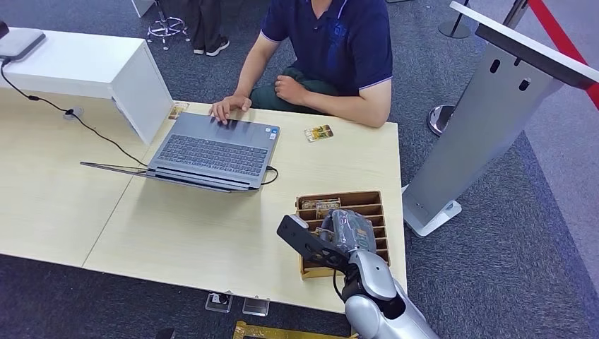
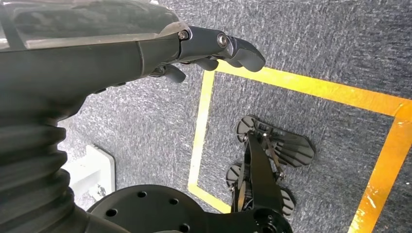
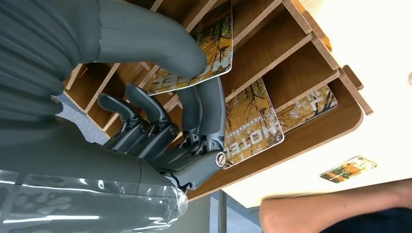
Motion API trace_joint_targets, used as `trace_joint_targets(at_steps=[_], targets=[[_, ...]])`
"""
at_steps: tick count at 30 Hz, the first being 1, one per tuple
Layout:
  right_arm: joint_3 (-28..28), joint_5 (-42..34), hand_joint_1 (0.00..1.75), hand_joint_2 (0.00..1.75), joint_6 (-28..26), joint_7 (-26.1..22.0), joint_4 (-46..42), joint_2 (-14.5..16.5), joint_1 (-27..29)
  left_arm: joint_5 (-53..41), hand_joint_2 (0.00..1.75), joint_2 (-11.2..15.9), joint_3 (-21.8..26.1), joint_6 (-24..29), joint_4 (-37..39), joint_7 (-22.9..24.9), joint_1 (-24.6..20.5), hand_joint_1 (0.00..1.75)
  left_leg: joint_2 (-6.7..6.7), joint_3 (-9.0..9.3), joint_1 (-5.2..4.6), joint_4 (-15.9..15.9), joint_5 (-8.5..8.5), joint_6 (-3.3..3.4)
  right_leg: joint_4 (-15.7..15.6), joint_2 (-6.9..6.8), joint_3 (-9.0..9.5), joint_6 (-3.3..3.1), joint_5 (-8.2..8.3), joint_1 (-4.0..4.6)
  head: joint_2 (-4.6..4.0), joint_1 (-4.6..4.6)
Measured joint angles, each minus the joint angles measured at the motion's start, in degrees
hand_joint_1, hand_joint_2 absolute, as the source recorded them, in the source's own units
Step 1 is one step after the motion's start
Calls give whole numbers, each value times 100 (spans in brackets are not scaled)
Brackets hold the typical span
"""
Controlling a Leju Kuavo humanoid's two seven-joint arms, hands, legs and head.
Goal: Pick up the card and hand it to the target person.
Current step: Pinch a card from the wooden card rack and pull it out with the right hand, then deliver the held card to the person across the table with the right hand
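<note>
I am pinching a card [image 3: 201, 56] between thumb and fingers [image 3: 209, 109] of the right hand [image 1: 344, 233], over the slotted rack [image 1: 378, 212] at the bench [image 1: 212, 233] edge, likely lifting it clear for the person [image 1: 332, 49] seated opposite. Cards in the slots are reading "HOTEL". The left hand [image 2: 214, 48] is hanging over the floor, fingers curled, holding nothing.

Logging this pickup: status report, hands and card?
Right hand pinching card over wooden rack. Left hand hanging, fingers curled, holding nothing. Nothing blocking.
</note>
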Motion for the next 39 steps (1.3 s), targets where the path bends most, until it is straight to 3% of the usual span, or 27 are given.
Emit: trace_joint_targets(at_steps=[10,22,35,38,39], targets=[[-114,63,168,175,-182,2,-283,-73,-206,7,175,0,0,13,0,-11,4,0,0,-1,0,0,0,0,0,0,-1,0,0,0,-1,1],[-547,254,168,175,-843,-113,-799,-234,-1356,-61,175,-2,-1,6,0,57,-16,0,0,-1,0,1,0,0,0,0,-3,0,1,0,0,-1],[-748,292,168,175,-1229,-541,-169,-262,-1584,-134,175,-2,-24,-4,0,126,-84,0,-1,-2,0,1,0,0,0,-1,-1,0,1,0,0,1],[-757,293,42,175,-1233,-553,-46,-262,-1582,-152,175,-2,-52,-7,0,136,-85,0,-1,-2,0,1,0,0,0,0,-1,0,1,0,0,1],[-760,293,0,175,-1233,-557,-10,-263,-1582,-172,131,-2,-67,-9,0,131,-86,0,-1,-2,0,1,0,0,0,0,-2,0,1,0,0,1]])
